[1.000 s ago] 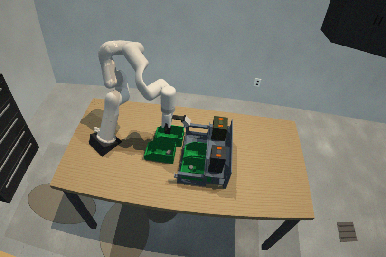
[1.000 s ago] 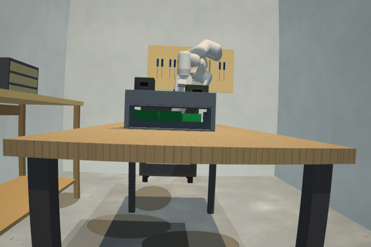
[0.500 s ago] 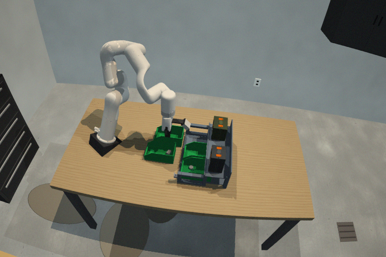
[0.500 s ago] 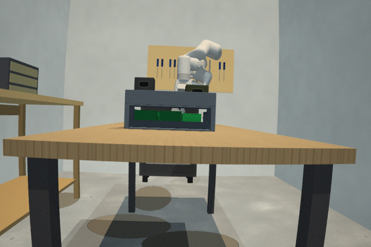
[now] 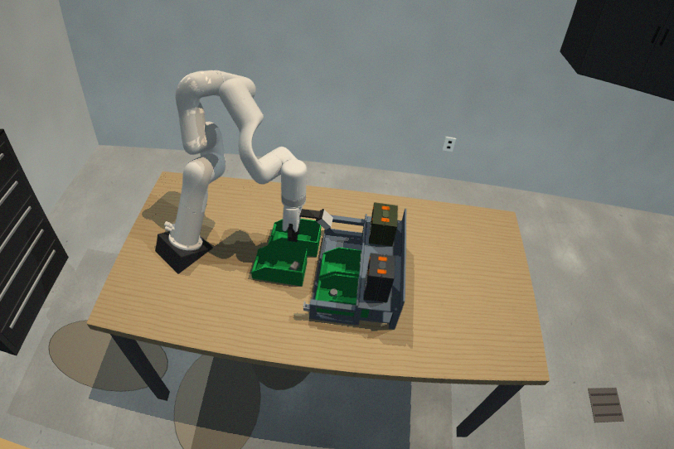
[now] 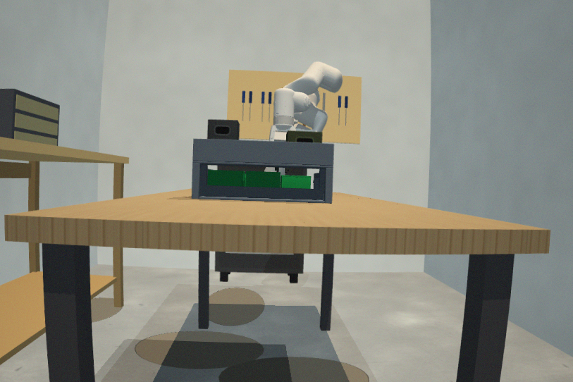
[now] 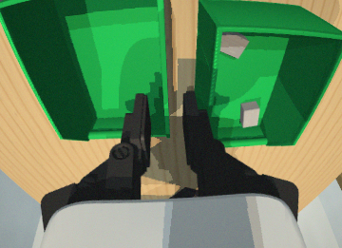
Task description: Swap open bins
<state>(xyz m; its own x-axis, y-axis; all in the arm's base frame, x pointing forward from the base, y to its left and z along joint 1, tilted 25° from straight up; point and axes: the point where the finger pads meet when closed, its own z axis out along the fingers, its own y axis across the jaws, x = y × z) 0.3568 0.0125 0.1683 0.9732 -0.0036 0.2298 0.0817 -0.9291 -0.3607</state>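
The empty bin stands on its base on the table. Beside it, across a narrow gap, stands the parts bin, with grey parts inside. My gripper points down at these two bins, partly open with nothing held. In the wrist view its left finger overlaps the empty bin's inside and its right finger overlaps the gap beside the parts bin. The empty bin's side wall shows between the fingertips; contact cannot be told. The shelf's far place holds no bin.
The shelf holds two other green bins side by side. A black box and an olive box stand on its upper level. The wrist camera sits close to the shelf's far end.
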